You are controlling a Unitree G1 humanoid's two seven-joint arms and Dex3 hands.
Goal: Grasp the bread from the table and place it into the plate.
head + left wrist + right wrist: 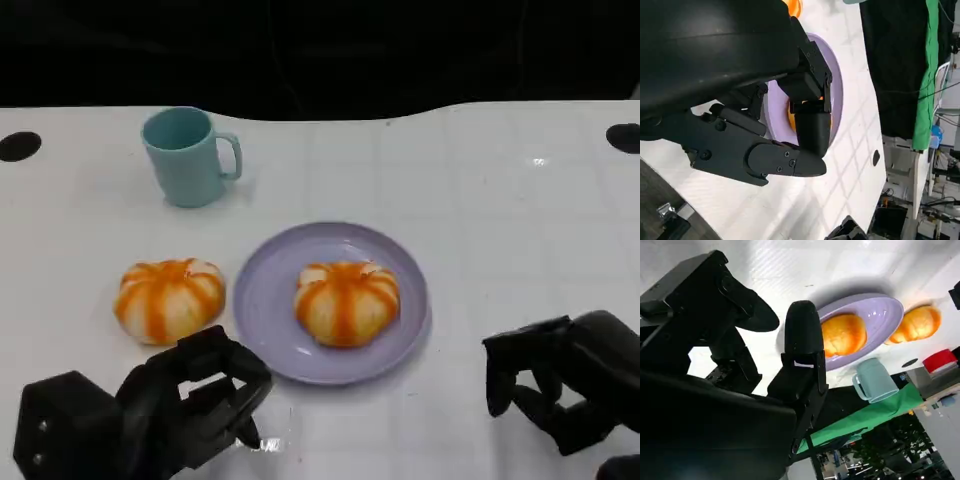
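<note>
One bread (pixel 347 301) already sits in the middle of the lilac plate (pixel 263 300), while a second bread (pixel 169 298) lies on the white tabletop (pixel 500 200) just beside the plate, on the side toward the tabletop's left edge; that second one looks like the piece left to move. The left hand (pixel 190 405) hovers near the front edge, close in front of this bread but apart from it, its fingers (pixel 232 362) partly curled with a gap between them and nothing in them. The right hand (pixel 565 385) sits toward the front right corner, well clear of the plate, fingers bent inward and also holding nothing. To do the grasp well, I judge the left hand should spread wider before advancing, since the bread is broad and domed, then come in from the front and above so the fingers straddle its widest part rather than push it toward the teal mug (pixel 187 155) further back. A soft bun will likely dent, so a light, even squeeze suits it. The carry across is short, but the plate's free room is narrow beside the first bread; the hand should lift over the rim without knocking it.
</note>
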